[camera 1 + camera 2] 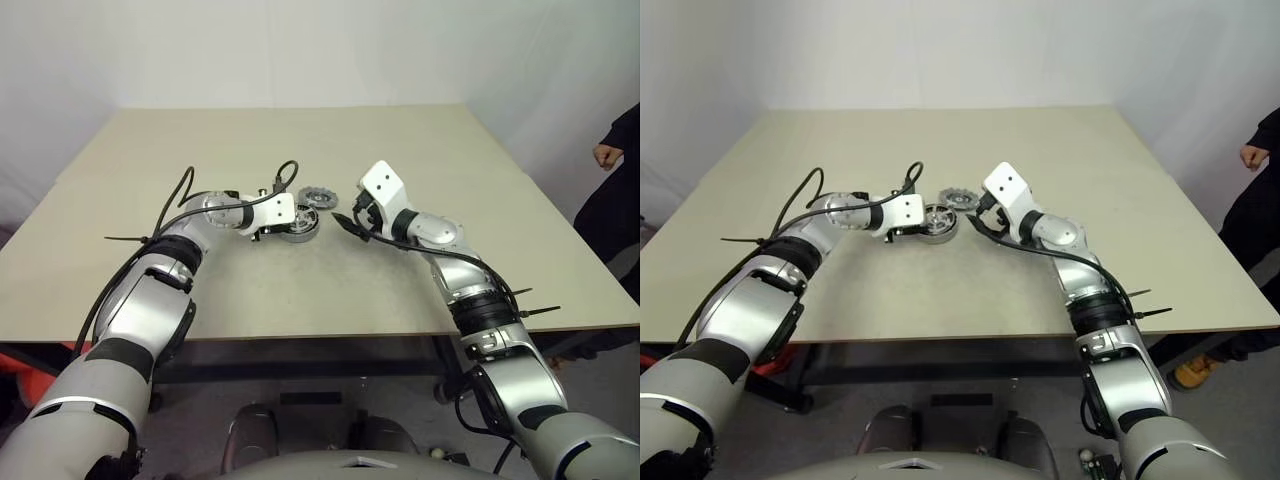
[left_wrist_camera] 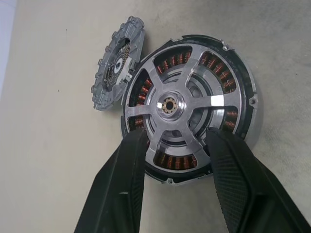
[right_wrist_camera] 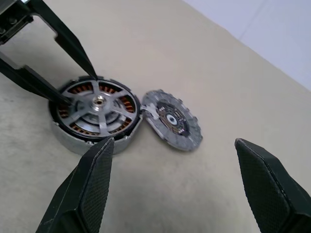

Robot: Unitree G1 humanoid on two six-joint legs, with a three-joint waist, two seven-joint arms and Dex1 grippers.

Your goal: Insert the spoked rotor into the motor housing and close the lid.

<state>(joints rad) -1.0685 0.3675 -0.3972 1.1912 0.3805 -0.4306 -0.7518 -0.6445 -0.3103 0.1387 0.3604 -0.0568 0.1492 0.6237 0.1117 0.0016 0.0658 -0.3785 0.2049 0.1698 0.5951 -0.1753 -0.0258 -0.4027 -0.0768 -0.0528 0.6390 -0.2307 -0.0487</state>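
Mid-worktop [image 1: 300, 290], the motor housing [image 2: 189, 109] already carries the spoked rotor [image 2: 170, 104], seated flat over the copper windings. The left tool [image 2: 172, 141] straddles the rotor's rim, fingers half-spread, probably steadying or pressing it. The right tool [image 3: 175, 160] hovers wide open. Beyond, the lid [image 3: 172, 119] leans against the housing, awaiting placement.

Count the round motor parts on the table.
3: the housing at the table's middle, the rotor seated inside it, and the lid leaning against the housing's rim.
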